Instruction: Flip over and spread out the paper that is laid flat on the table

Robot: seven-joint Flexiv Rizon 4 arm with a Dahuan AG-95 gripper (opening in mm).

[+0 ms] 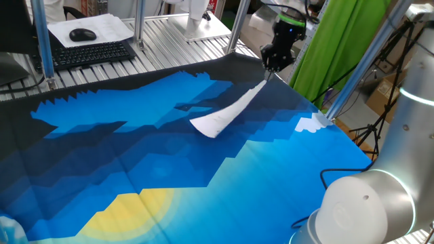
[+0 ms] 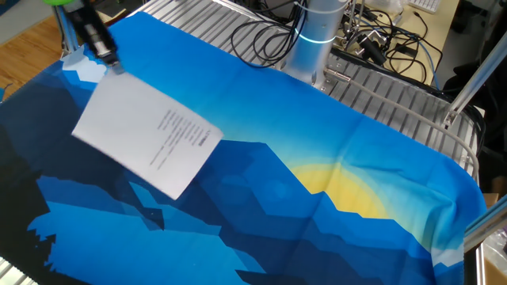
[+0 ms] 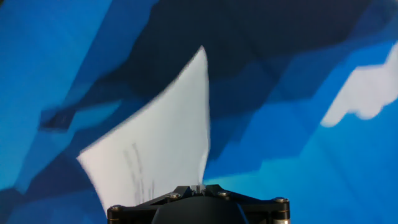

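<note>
The paper (image 1: 227, 112) is a thin white sheet held by one corner and hanging slanted above the table (image 1: 135, 169), its low end near the cloth. My gripper (image 1: 270, 72) is shut on the paper's upper corner at the far right of the cloth. In the other fixed view the paper (image 2: 146, 134) shows its printed face, with the gripper (image 2: 113, 65) at its top corner. In the hand view the paper (image 3: 155, 149) rises from the closed jaws of the gripper (image 3: 198, 188), faint print lines visible.
A ribbed silver bench (image 1: 176, 34) with a keyboard (image 1: 91, 53), mouse and loose sheets lies behind the cloth. Metal posts (image 1: 42, 41) stand at the back. The arm's base (image 2: 313, 36) and cables (image 2: 388, 39) sit beside the cloth. A white patch (image 1: 310, 123) marks the right edge.
</note>
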